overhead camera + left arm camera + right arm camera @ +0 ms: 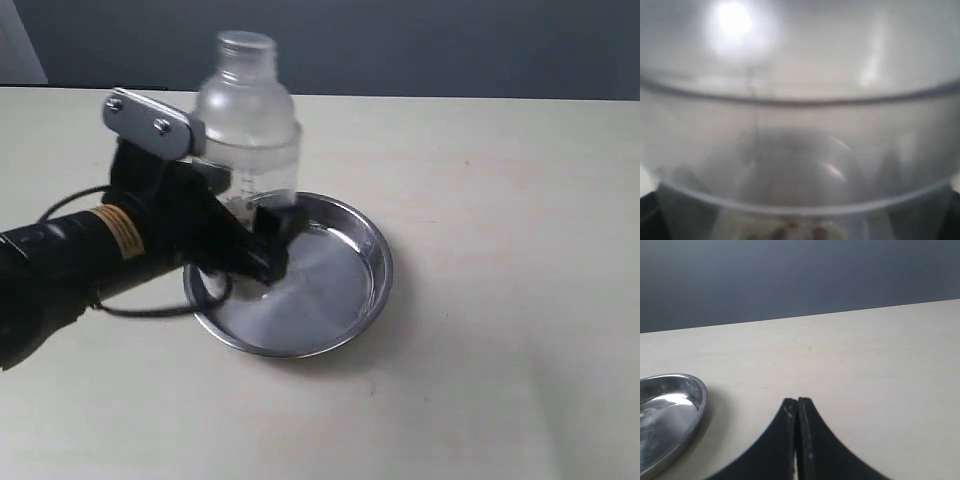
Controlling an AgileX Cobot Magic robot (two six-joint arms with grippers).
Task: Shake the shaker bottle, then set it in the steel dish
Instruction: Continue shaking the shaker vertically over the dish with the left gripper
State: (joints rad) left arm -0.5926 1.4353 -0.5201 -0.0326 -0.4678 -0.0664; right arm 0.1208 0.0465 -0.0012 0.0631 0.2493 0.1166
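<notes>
The shaker bottle (250,120) stands upright over the rear left part of the steel dish (375,250). Its domed shoulder and small cap (246,45) are clear of the arm, but its base is hidden behind the left gripper (265,225), so it cannot be told whether it rests on the dish floor or hangs just above it. The gripper reaches in from the left with its jaws spread wide around the bottle's lower body, and it appears to clamp it. Both fingers show in the exterior view, the far one as a dark tip at the bottle's left side. In the left wrist view the bottle (800,125) fills the whole picture, blurred. A few brownish specks (790,232) are cut off at the edge, and dark finger tips are just visible in two corners against the clear wall. A black cable (140,312) loops under the arm, whose rear runs out of view. The right gripper (797,405) has its jaws pressed together with nothing between them. It hovers over the bare table (865,365), with the dish (697,400) off to one side and partly cut off.
</notes>
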